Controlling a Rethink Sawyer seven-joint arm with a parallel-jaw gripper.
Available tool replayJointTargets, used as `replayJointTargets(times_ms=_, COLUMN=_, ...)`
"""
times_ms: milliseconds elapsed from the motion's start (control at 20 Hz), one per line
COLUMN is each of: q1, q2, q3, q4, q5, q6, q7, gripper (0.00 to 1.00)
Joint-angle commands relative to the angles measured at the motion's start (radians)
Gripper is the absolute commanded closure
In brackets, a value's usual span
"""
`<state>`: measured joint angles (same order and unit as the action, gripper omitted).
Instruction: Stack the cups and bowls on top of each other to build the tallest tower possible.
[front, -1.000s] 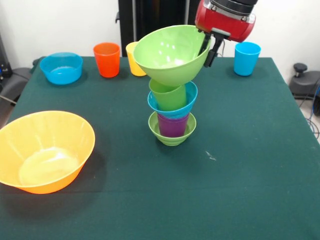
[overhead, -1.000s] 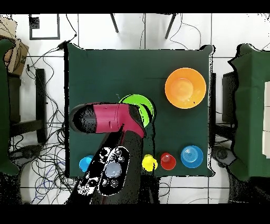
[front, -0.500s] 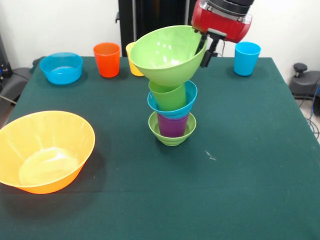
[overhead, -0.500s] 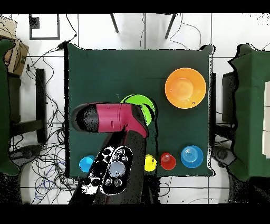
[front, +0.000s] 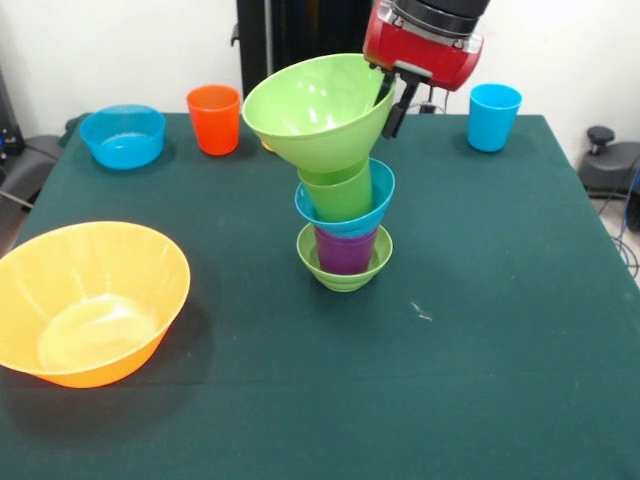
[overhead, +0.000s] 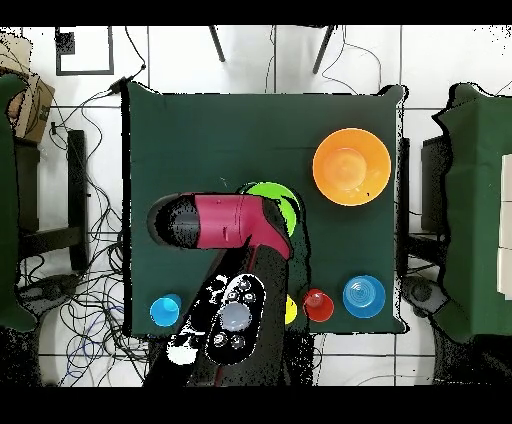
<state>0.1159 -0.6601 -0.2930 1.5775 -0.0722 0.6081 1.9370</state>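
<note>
Your gripper (front: 392, 98) is clamped on the rim of the medium green bowl (front: 315, 112): one dark finger shows outside the rim and the other appears to sit inside it. You hold the bowl tilted, its mouth turned away from the gripper, with its base resting on or just above the green cup (front: 337, 190) that tops the tower (front: 343, 225); contact cannot be confirmed.

Below the green cup, the tower runs down through the small blue bowl (front: 350, 213), the purple cup (front: 345, 250) and the small green bowl (front: 343, 271), which sits on the dark green table (front: 480, 300). The upper part leans a little.

Behind the tower, near the table's far edge, stand the orange cup (front: 214, 119) and the light blue cup (front: 494, 117), well apart from each other; a sliver of the yellow cup (front: 268, 146) peeks out behind the held bowl. You will find the medium blue bowl (front: 123, 136) beside the orange cup, on the side away from the tower. The very large orange bowl (front: 88, 300) sits well apart from the tower, towards the near edge. Both bowls look empty.

No writing or labels can be read anywhere.

From above, the red arm (overhead: 225, 222) covers most of the tower, leaving only an arc of the held bowl showing.
</note>
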Motion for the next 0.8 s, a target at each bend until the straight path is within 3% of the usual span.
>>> replayJointTargets(times_ms=50, q1=-0.008, q2=0.057, q3=0.095, q4=0.013, q5=0.015, q6=-0.030, q7=0.123, gripper=1.00)
replayJointTargets(times_ms=800, q1=-0.006, q2=0.066, q3=0.102, q4=-0.010, q5=0.018, q6=-0.013, q7=0.117, gripper=1.00)
